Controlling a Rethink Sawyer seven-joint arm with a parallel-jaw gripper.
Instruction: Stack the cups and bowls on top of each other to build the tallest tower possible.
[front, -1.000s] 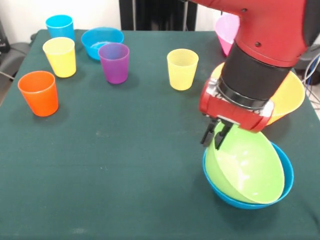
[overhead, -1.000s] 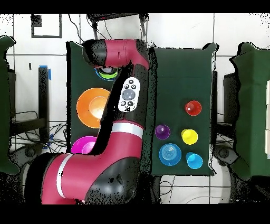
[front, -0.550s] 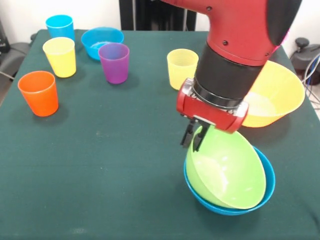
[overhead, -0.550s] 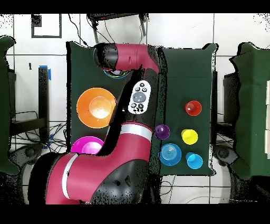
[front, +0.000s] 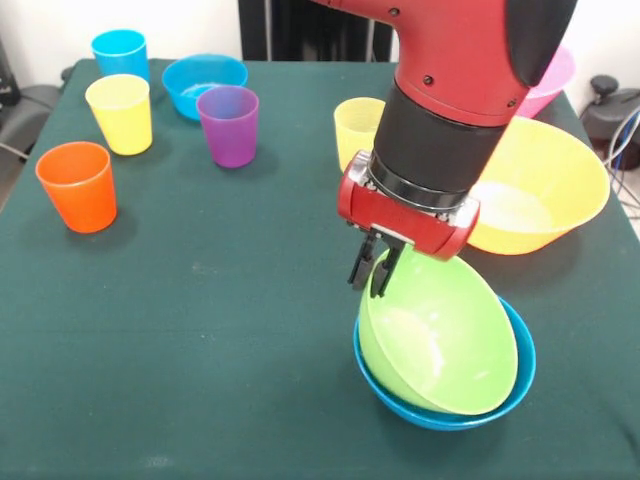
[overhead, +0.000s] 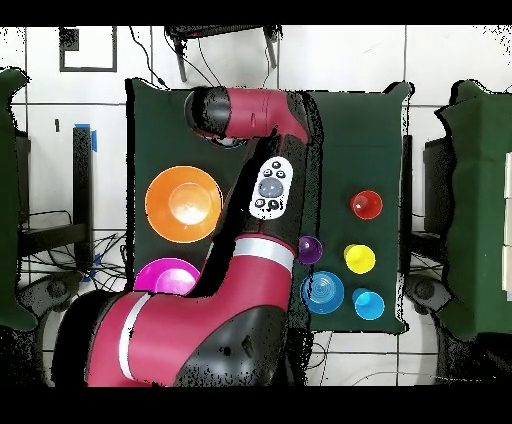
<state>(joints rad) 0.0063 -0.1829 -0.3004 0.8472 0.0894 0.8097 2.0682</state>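
Gripper (front: 371, 275) is pinched narrow on the upper rim of the green bowl (front: 436, 335), its two dark fingers straddling the rim's edge on the side facing the cups. Taking that green bowl as the landmark: it sits nested in the medium blue bowl (front: 505, 392), tilted, its mouth opening up and toward the camera rather than level, so its axis leans away from the grasped edge; the blue bowl's rim shows as a crescent beneath it. The bowl's body therefore hangs below the claw and on the side away from the cups, and I judge the coming move turns on that tilt, since a lift or release from one rim point may swing the bowl. Just behind the green bowl, on the far side of the wrist, lies the large orange-yellow bowl (front: 552, 190), mouth up and apart from the pair. Beyond it the pink bowl (front: 550, 82) peeks past the arm. The pale yellow cup (front: 357, 126) stands upright behind the gripper; the other cups stand well apart across the table (front: 200, 330).
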